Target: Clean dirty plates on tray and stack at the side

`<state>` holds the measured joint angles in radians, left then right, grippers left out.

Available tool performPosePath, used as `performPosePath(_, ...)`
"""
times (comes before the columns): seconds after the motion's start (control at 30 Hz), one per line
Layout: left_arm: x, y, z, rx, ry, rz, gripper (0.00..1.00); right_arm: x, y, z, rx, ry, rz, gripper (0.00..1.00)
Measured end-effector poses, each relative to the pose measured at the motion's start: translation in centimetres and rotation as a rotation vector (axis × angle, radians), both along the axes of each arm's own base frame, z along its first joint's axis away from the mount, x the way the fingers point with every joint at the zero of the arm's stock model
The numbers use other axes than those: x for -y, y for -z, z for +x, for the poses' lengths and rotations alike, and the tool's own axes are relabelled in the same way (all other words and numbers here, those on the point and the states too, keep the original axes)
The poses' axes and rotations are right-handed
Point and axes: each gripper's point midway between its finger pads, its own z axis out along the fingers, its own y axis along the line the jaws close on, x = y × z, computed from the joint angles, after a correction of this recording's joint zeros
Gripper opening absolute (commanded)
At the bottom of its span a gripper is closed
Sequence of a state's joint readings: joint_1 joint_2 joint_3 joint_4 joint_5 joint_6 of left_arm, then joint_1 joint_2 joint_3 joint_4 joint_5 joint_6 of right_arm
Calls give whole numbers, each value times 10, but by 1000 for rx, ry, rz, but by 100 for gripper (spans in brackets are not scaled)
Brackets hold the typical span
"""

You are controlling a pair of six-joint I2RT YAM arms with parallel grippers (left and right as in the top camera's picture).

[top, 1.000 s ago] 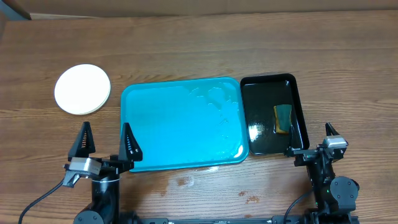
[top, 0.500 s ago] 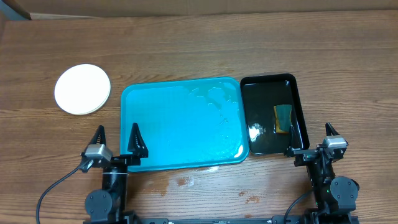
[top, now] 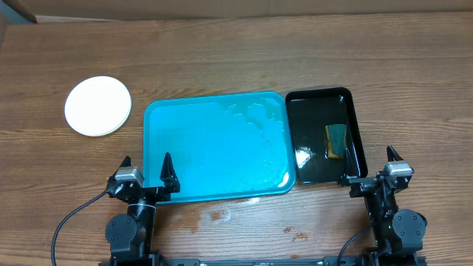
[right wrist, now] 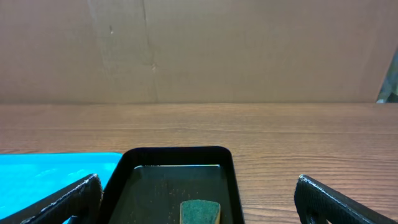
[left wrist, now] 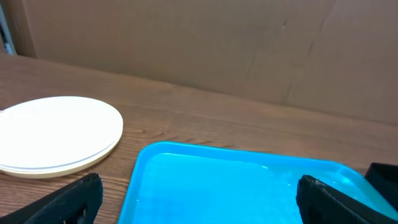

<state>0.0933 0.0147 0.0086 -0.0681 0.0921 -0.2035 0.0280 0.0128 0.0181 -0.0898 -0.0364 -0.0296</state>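
Large turquoise-blue rectangular plastic tray (top: 214,148) flat at the middle of the brown wooden desk (top: 236,59). Long axis left to right, turned slightly so the right end sits a little farther back. Wet sheen and droplets over its right part.

Stack of round shallow plates (top: 97,106) off the tray, on the desk beyond its far-left corner, near but not touching. White on top, with a pale yellowish rim showing just beneath in the left wrist view (left wrist: 56,130).

Smaller glossy black rectangular tray (top: 310,140) just beside the turquoise one's right edge, long axis front to back. Green-and-yellow sponge (top: 336,140) lying in its right half.

Left hand (top: 146,164) well above the turquoise tray's near-left corner, spread wide, gripping nothing, one finger (left wrist: 68,202) over bare desk and the other over the tray.

Right hand (top: 367,164) by the black tray's near-right corner, likewise gaping and empty.
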Motion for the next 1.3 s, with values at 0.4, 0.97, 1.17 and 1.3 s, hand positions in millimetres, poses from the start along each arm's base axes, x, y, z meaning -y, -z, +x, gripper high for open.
performPosePath(0.4,0,0,0,0,5,74,100,0,0,0,1,0,0,100)
performPosePath(0.97,0,0,0,0,6,77,100,0,0,0,1,0,0,100)
performPosePath(1.17,0,0,0,0,6,77,100,0,0,0,1,0,0,100)
performPosePath(1.3,0,0,0,0,6,77,100,0,0,0,0,0,0,100)
